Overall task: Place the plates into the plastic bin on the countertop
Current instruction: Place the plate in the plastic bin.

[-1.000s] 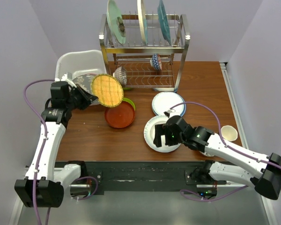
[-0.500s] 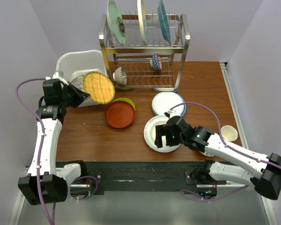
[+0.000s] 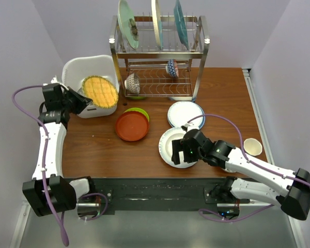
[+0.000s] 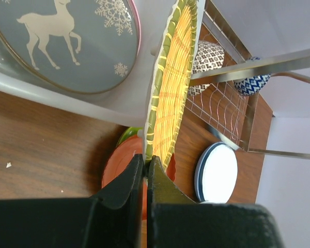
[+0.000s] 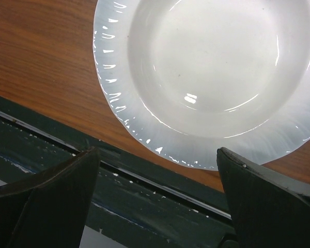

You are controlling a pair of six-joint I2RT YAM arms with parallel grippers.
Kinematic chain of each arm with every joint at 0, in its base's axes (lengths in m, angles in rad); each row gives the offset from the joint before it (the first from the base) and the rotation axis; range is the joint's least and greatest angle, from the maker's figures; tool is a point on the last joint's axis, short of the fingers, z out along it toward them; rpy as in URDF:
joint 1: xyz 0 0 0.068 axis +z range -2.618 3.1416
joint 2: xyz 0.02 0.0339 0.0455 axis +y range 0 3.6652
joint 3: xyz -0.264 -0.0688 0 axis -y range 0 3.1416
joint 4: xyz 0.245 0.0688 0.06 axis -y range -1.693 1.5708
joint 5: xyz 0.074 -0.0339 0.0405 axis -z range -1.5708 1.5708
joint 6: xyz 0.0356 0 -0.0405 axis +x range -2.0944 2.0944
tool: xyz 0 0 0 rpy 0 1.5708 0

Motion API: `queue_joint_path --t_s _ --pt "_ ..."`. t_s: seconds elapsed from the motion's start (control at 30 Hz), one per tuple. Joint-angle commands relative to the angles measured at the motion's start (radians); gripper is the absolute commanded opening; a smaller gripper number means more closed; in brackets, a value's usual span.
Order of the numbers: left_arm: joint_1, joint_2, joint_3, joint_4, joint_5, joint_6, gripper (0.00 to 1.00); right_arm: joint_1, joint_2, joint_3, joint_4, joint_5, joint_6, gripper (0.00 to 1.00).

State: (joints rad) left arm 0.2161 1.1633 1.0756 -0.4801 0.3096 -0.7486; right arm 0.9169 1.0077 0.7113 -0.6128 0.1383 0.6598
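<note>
While the left hand is clamped tight on the rim of the round woven yellow plate, that plate hangs tilted over the front right corner of the white perforated plastic bin. Its face is turned up and to the right, with its long axis running back-left to front-right above the grey deer plate in the bin. A second ago it hung by the orange-red plate on the reddish-brown wood surface and has since swung left, while the right hand hovers wide open over the white plate, gripping nothing.

The woven yellow plate tilts over the white bin holding a grey deer plate.
</note>
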Motion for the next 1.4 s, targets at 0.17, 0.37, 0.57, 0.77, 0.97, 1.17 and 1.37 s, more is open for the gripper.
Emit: queue_joint_path --t_s 0.17,0.37,0.57,0.77,0.97,1.17,1.37 --pt "0.035 0.022 0.044 0.164 0.022 -0.047 0.00 -0.001 0.008 -0.006 0.036 -0.016 -0.014 0.99" --pt "0.049 0.068 0.084 0.186 0.025 -0.072 0.00 -0.001 0.015 -0.010 0.044 -0.022 -0.017 0.99" --pt "0.052 0.113 0.115 0.205 0.013 -0.089 0.00 -0.001 0.032 -0.009 0.054 -0.032 -0.019 0.99" --pt "0.060 0.166 0.141 0.228 0.005 -0.092 0.00 -0.001 0.064 -0.004 0.076 -0.042 -0.020 0.99" --pt "0.066 0.213 0.142 0.251 -0.003 -0.119 0.00 0.000 0.081 -0.004 0.087 -0.049 -0.022 0.99" --pt "0.068 0.257 0.141 0.282 -0.020 -0.138 0.00 -0.001 0.095 0.000 0.102 -0.074 -0.016 0.99" --pt "0.069 0.329 0.176 0.279 -0.041 -0.132 0.00 -0.001 0.101 -0.006 0.108 -0.077 -0.019 0.99"
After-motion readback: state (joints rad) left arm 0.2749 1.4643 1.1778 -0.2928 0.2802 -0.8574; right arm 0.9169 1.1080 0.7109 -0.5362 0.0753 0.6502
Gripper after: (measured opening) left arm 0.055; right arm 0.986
